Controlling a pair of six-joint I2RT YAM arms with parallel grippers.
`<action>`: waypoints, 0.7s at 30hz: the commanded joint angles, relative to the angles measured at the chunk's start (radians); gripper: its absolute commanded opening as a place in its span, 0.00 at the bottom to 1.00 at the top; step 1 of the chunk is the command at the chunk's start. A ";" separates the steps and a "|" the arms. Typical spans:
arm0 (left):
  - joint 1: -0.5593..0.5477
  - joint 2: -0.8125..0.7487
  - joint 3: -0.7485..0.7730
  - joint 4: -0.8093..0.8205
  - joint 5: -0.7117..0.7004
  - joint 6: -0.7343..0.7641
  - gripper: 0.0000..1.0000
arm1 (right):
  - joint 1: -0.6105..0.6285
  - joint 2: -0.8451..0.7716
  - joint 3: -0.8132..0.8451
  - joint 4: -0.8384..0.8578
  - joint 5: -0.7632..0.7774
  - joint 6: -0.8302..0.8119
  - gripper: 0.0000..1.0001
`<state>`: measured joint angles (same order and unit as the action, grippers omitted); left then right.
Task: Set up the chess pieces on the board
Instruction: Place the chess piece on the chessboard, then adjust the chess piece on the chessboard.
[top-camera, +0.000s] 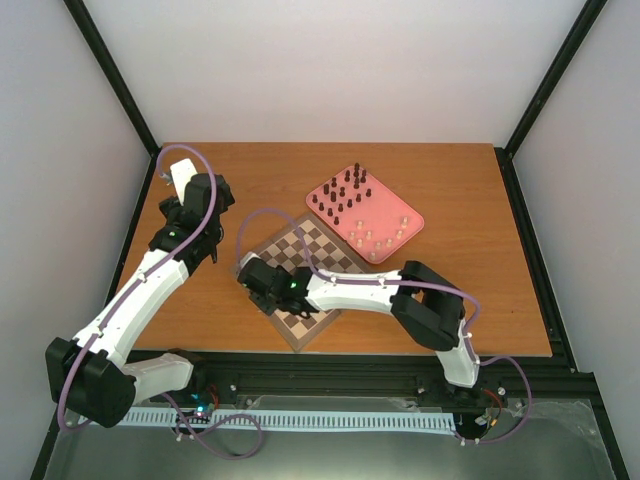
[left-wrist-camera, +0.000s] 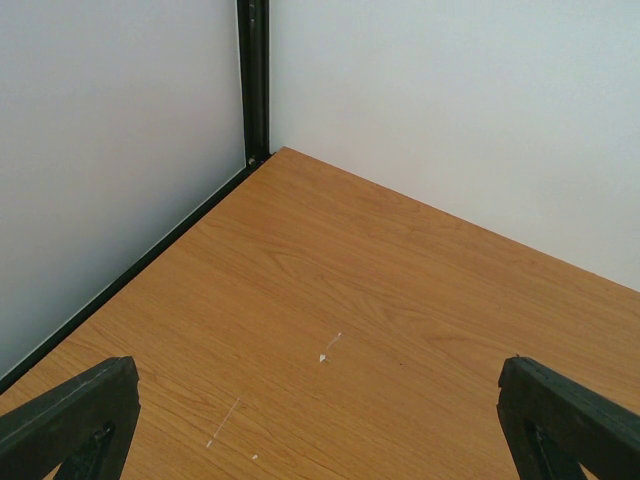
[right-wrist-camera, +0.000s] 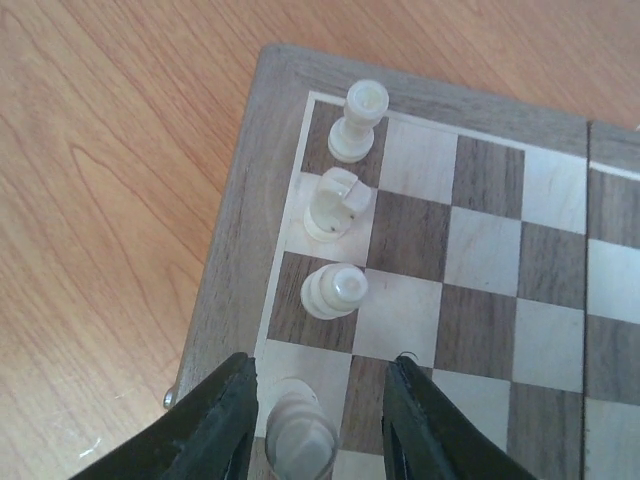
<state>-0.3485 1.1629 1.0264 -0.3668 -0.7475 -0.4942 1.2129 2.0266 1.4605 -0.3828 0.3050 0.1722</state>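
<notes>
The board (top-camera: 318, 250) lies turned like a diamond mid-table. In the right wrist view, three cream pieces (right-wrist-camera: 334, 289) stand in a row along the edge of the board (right-wrist-camera: 480, 260). My right gripper (right-wrist-camera: 320, 400) is open over that edge, and a fourth cream piece (right-wrist-camera: 300, 435) stands between its jaws, close to the left finger. In the top view my right gripper (top-camera: 255, 285) is at the board's left corner. More dark pieces (top-camera: 340, 195) and cream pieces (top-camera: 385, 232) stand on the pink tray (top-camera: 400, 215). My left gripper (left-wrist-camera: 320, 420) is open and empty over bare table.
The left arm (top-camera: 172, 215) reaches towards the table's far left corner, where a black frame post (left-wrist-camera: 253, 80) meets the white walls. The pink tray sits behind and right of the board. White walls close the table on three sides.
</notes>
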 joint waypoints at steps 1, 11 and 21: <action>0.005 -0.002 0.019 0.017 -0.002 0.000 1.00 | 0.011 -0.069 -0.021 0.048 0.007 -0.017 0.37; 0.005 0.011 0.023 0.017 -0.004 0.001 1.00 | 0.011 -0.151 -0.063 0.036 0.027 -0.034 0.41; 0.004 -0.011 0.014 0.018 0.001 -0.003 1.00 | 0.012 -0.273 -0.236 0.067 -0.082 -0.007 0.40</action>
<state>-0.3485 1.1694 1.0264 -0.3664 -0.7475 -0.4942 1.2133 1.8103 1.2781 -0.3443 0.2729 0.1486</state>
